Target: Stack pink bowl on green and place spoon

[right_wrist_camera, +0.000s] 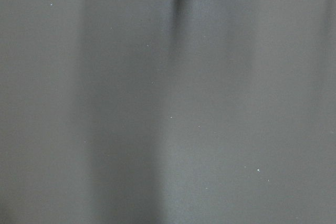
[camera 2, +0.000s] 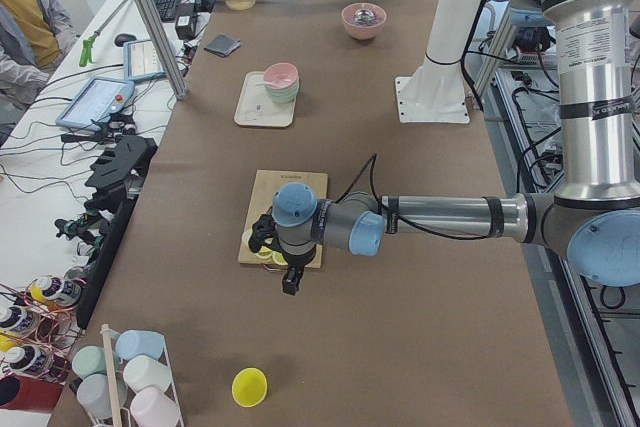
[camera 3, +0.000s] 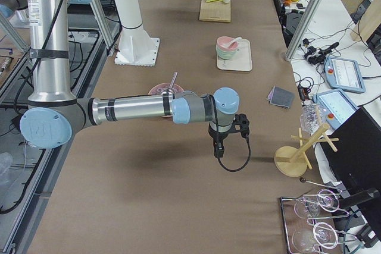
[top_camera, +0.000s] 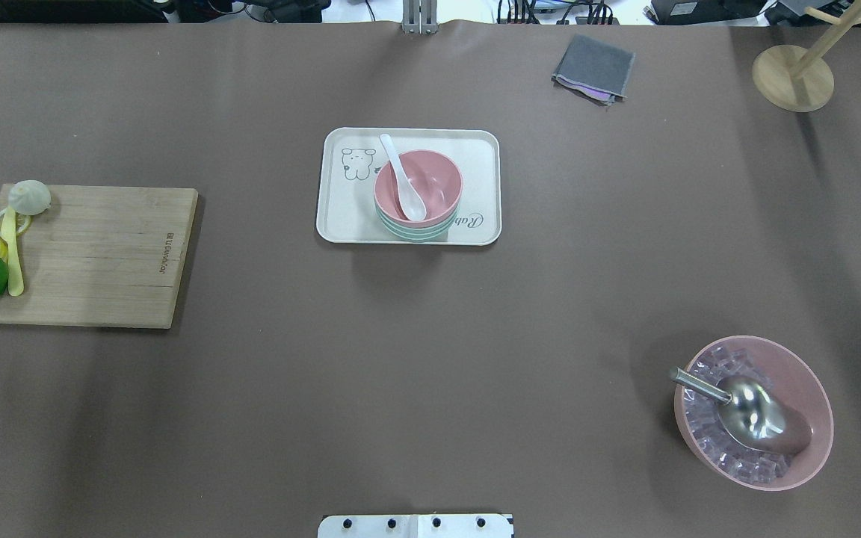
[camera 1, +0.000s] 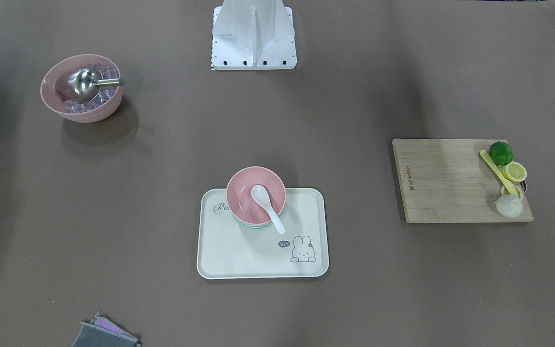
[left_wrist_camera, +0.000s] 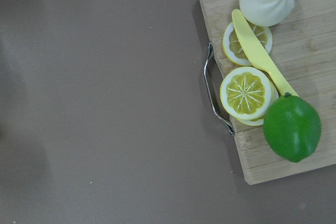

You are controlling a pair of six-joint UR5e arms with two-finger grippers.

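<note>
A small pink bowl [camera 1: 244,193] sits stacked in a green bowl [camera 1: 253,225] on a cream tray [camera 1: 258,255] at mid-table. A white spoon [camera 1: 267,207] lies in the pink bowl with its handle over the rim. The stack also shows in the overhead view [top_camera: 434,183]. My left gripper [camera 2: 290,282] hangs past the cutting board's outer end, far from the tray. My right gripper [camera 3: 219,150] hangs over bare table near the ice bowl. Both show only in the side views, and both are open.
A large pink bowl [top_camera: 804,388] with ice cubes and a metal scoop [top_camera: 744,407] stands on my right. A wooden cutting board [top_camera: 102,254] with a lime, lemon slices, a yellow knife and a white bun lies on my left. A grey cloth [top_camera: 593,67] and a wooden stand [top_camera: 793,75] are at the far right.
</note>
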